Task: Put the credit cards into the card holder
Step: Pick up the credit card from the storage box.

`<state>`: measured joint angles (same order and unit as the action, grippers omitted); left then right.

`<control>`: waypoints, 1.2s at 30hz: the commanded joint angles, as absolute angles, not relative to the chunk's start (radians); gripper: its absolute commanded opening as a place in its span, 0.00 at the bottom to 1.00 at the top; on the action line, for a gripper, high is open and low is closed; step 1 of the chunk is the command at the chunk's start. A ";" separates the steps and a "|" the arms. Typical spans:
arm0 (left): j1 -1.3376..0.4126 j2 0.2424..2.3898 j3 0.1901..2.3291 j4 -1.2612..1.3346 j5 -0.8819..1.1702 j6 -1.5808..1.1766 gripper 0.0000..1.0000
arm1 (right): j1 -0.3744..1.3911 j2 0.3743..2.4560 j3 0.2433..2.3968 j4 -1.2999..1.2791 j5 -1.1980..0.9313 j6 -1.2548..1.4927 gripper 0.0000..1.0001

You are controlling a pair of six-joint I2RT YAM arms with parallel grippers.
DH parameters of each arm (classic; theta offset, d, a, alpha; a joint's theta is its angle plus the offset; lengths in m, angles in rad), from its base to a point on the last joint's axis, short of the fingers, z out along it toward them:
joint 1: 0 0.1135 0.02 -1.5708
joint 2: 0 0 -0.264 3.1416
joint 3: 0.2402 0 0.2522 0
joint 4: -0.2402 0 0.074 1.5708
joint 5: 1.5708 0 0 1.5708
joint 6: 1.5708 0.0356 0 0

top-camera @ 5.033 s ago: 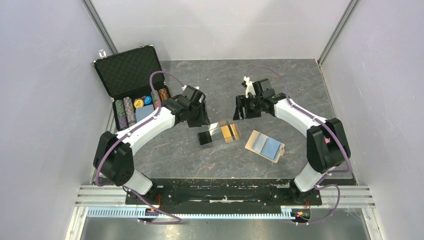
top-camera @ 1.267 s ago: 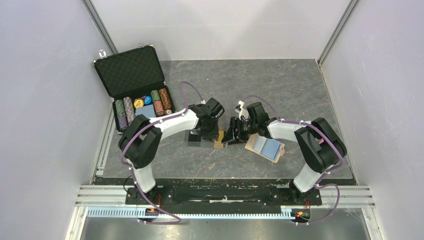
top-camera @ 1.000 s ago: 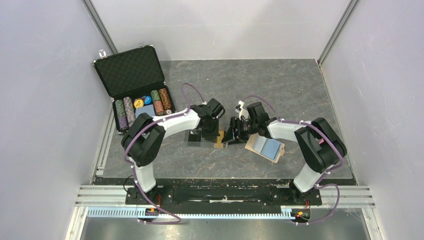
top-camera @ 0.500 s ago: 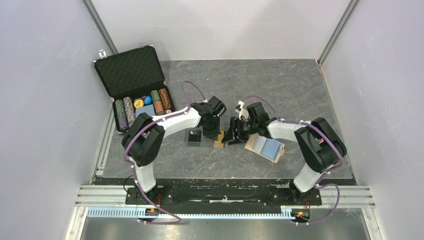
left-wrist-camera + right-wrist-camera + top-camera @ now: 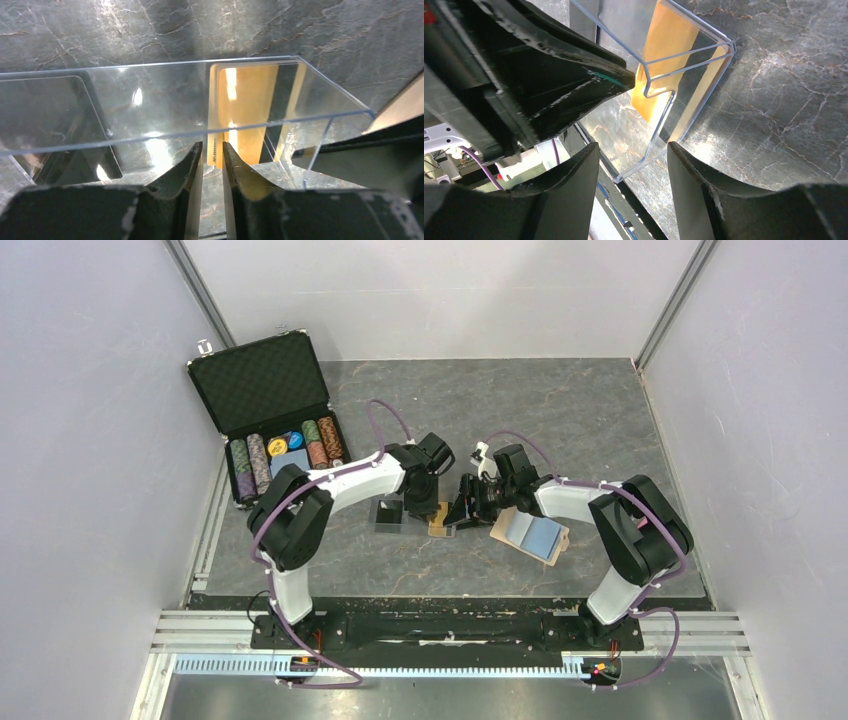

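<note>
Grey tabletop (image 5: 560, 410); wrist views alone show left end effector (image 5: 212, 146) apart, right end effector (image 5: 631, 146) straddling sleeve (image 5: 689, 52).

clear sleeve (image 5: 165, 100): glossy transparent plastic | gold card (image 5: 250, 100): shiny | table (image 5: 250, 25): veined stone-look, slight sheen
</note>
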<state>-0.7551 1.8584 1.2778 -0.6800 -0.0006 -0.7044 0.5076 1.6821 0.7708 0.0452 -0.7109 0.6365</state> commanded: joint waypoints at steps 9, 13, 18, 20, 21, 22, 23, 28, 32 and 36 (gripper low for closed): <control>-0.772 1.928 1.329 -0.670 0.044 -0.655 0.05 | 0.511 1.685 0.772 0.081 -0.737 0.635 0.55; -0.779 1.901 1.341 -0.674 0.040 -0.654 0.02 | 0.511 1.687 0.773 0.081 -0.738 0.634 0.55; -0.792 1.885 1.367 -0.707 0.012 -0.646 0.03 | 0.512 1.686 0.773 0.081 -0.736 0.635 0.56; -0.796 1.885 1.377 -0.718 0.007 -0.644 0.05 | 0.511 1.687 0.773 0.081 -0.736 0.635 0.56; -0.796 1.887 1.381 -0.724 0.004 -0.643 0.05 | 0.511 1.686 0.773 0.081 -0.736 0.635 0.56; -0.799 1.885 1.384 -0.730 0.004 -0.641 0.05 | 0.511 1.686 0.773 0.081 -0.736 0.635 0.55; -0.800 1.885 1.386 -0.733 0.003 -0.640 0.05 | 0.511 1.687 0.773 0.081 -0.735 0.634 0.55; -0.807 1.876 1.401 -0.751 -0.037 -0.634 0.06 | 0.511 1.686 0.773 0.081 -0.734 0.635 0.55; -0.809 1.873 1.413 -0.750 -0.021 -0.633 0.07 | 0.511 1.685 0.772 0.081 -0.732 0.635 0.54; -0.808 1.837 1.398 -0.691 0.037 -0.646 0.18 | 0.510 1.682 0.772 0.080 -0.727 0.635 0.54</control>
<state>-0.7944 1.9049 1.3735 -0.7681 -0.0250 -0.6682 0.5076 1.6840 0.7708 0.0437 -0.7143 0.6361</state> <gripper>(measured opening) 0.131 0.547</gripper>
